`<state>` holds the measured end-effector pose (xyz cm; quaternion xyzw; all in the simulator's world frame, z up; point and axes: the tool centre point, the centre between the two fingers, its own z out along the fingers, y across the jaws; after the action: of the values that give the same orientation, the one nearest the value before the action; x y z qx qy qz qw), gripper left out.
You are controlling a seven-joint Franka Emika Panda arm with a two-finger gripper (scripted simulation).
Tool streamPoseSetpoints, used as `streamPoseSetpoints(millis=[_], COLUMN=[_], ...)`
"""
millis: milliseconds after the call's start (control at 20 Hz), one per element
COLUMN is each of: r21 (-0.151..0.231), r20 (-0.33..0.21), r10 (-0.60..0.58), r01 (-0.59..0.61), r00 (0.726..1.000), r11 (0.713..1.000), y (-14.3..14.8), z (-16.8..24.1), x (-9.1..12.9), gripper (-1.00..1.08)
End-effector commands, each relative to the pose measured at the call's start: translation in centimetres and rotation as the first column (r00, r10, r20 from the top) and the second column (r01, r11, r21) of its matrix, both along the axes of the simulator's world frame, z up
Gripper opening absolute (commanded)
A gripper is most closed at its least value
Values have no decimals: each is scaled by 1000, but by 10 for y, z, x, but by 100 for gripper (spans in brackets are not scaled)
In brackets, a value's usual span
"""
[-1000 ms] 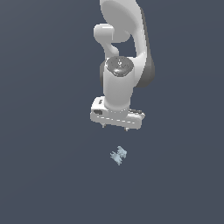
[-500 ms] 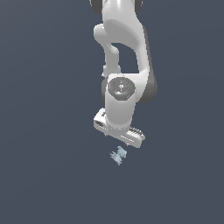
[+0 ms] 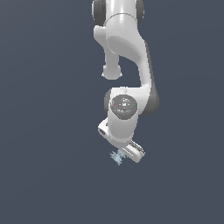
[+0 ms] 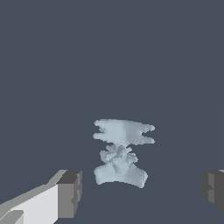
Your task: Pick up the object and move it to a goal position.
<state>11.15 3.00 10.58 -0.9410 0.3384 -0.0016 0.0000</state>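
The object (image 3: 116,157) is a tiny pale blue-grey piece with jagged spikes, lying on the dark floor. In the exterior view the white hand of my gripper (image 3: 124,154) hangs right over it and hides part of it. In the wrist view the object (image 4: 120,151) lies between my two grey fingertips (image 4: 70,194), which stand wide apart on either side of it without touching it. My gripper (image 4: 141,190) is open and empty.
The dark blue-grey floor (image 3: 48,131) spreads all around with nothing else on it. My white arm (image 3: 127,65) rises above the gripper in the exterior view.
My gripper has come down and tilted towards the object, from clearly above it to right over it. The object has not moved.
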Motion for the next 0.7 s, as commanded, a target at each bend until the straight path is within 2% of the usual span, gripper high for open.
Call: streamPoseSetpoints(millis=[0, 300, 650], r21=[1, 1, 1], r20=[-1, -3, -3], r10=[-39, -87, -89], r01=[39, 87, 89], r00=[999, 996, 996], r11=[999, 996, 996], y=[2, 4, 5], z=[-6, -14, -18], x=[4, 9, 9], gripper=[100, 100, 100])
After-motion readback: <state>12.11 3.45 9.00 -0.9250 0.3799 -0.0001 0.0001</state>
